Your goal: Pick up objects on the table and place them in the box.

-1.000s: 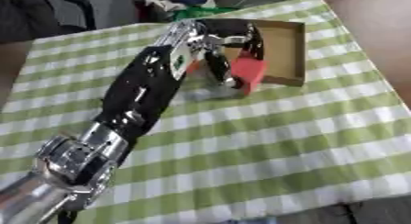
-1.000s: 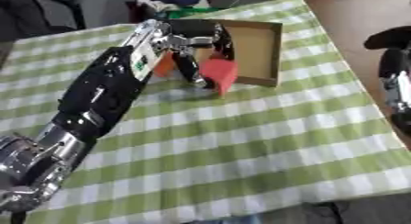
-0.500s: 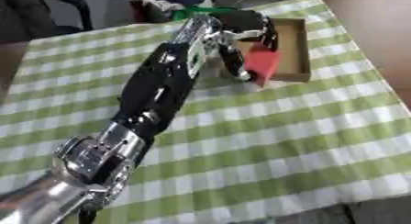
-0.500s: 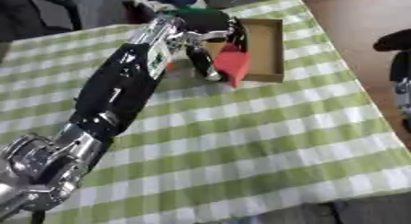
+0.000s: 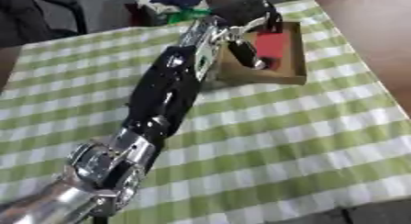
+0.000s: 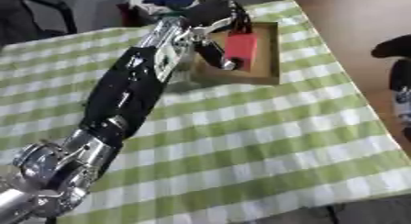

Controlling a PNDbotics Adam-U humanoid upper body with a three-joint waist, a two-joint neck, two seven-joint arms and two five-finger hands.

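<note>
The left hand [image 5: 250,21] reaches over the cardboard box [image 5: 293,74], fingers curled around the red block [image 5: 270,45], which is held above the box. Placement appears nearly complete; release remains. The desk [image 5: 281,140] also has a small orange object, now hidden by the arm.

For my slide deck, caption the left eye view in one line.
Left robot hand holds a red block over the box on a green checked table.
</note>
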